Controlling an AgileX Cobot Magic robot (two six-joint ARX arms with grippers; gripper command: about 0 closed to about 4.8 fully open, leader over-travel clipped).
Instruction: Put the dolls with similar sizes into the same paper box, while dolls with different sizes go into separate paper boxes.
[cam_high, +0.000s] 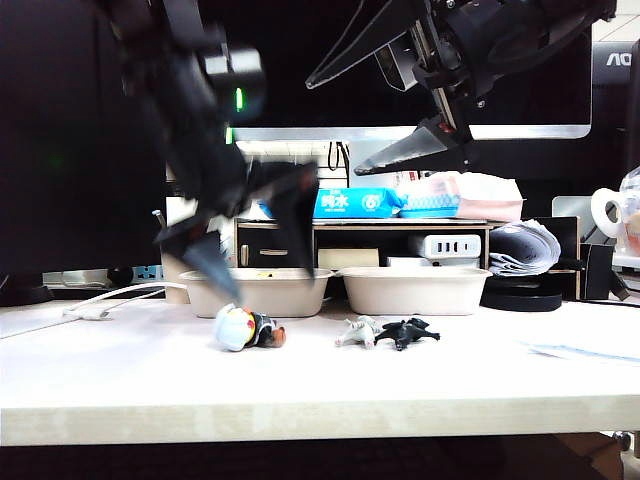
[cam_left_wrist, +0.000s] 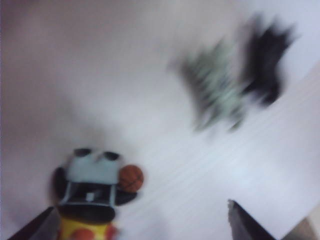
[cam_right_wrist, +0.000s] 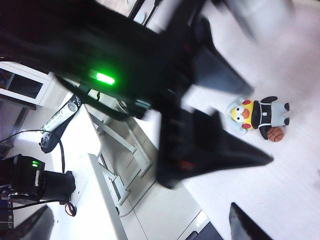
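Three dolls lie on the table (cam_high: 120, 380) ahead of the two paper boxes (cam_high: 258, 290): the blue-headed basketball doll (cam_high: 248, 328), the grey animal (cam_high: 358, 331) and the black animal (cam_high: 405, 332). The left hand (cam_high: 262, 255), jaws apart and empty, hangs over the basketball doll; the right hand (cam_high: 385, 120) waits high, also open. Sorting looks already under way; I cannot see what the boxes contain.

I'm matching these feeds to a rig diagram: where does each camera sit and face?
Exterior: low at the table's front edge, facing both beige pulp trays; both arms show, jaws open.
Left wrist: looks down on the light-blue-headed basketball doll; left gripper tips show.
Right wrist: high, looking down; left arm blocks it.
All share that doll.
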